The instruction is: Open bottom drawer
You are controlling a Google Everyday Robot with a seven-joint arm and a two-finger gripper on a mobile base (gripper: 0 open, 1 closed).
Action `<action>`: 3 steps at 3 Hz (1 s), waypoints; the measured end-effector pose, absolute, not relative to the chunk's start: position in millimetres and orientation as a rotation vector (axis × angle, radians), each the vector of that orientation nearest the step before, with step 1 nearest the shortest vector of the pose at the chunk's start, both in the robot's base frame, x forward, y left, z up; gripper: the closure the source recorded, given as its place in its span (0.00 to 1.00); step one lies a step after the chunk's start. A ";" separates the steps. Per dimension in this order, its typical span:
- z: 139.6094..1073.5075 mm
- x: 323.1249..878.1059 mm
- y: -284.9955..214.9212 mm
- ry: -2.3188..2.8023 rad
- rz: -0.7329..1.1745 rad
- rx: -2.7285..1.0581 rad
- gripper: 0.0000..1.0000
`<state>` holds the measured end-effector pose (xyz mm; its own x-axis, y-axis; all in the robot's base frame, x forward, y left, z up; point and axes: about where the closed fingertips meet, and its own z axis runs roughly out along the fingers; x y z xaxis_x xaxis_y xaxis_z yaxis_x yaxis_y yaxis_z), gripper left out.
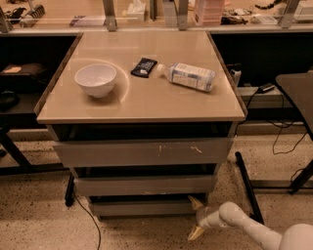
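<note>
At lower centre of the frame, pictured beneath two broader grey fronts: the bottom drawer (pixel 142 207), slimmest of the three, plain and unmarked, set low over the speckled floor (pixel 39 215), with a dark gap along its upper edge. Just off its right end, a little right of centre at the bottom: the claw (pixel 195 218), spread open and gripping nothing, one pale yellowish fingertip (pixel 195 202) raised to the drawer's upper right corner, touching it or just short of it, impossible to tell which, the other angled down toward the floor. Behind the claw, trailing away to the bottom right corner: the white arm (pixel 244 228). Directly above the slim drawer: the mid-width drawer front (pixel 144 185), and over that the widest drawer front (pixel 122 152), marked with pale scratches right of its middle. Across the centre of the frame: the beige worktop (pixel 161 100), carrying a white bowl (pixel 96 79) upright toward its left, a small dark packet (pixel 144 67) near the middle, and a clear bottle (pixel 188 76) lying on its side just right of the packet. Along the top edge: a back counter (pixel 54 14) crowded with indistinct clutter. At lower left: a dark cable (pixel 92 219) curling over the floor beside the cabinet. At right: a black bar (pixel 248 188) slanting across the floor, near the arm but apart from it.
</note>
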<state>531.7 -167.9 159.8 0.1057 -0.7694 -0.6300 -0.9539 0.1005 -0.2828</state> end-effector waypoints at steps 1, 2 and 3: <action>152.6 546.9 -166.3 1.695 0.323 -1.692 0.00; 160.1 561.3 -167.4 1.674 0.277 -1.682 0.00; 160.3 561.6 -167.2 1.673 0.276 -1.682 0.07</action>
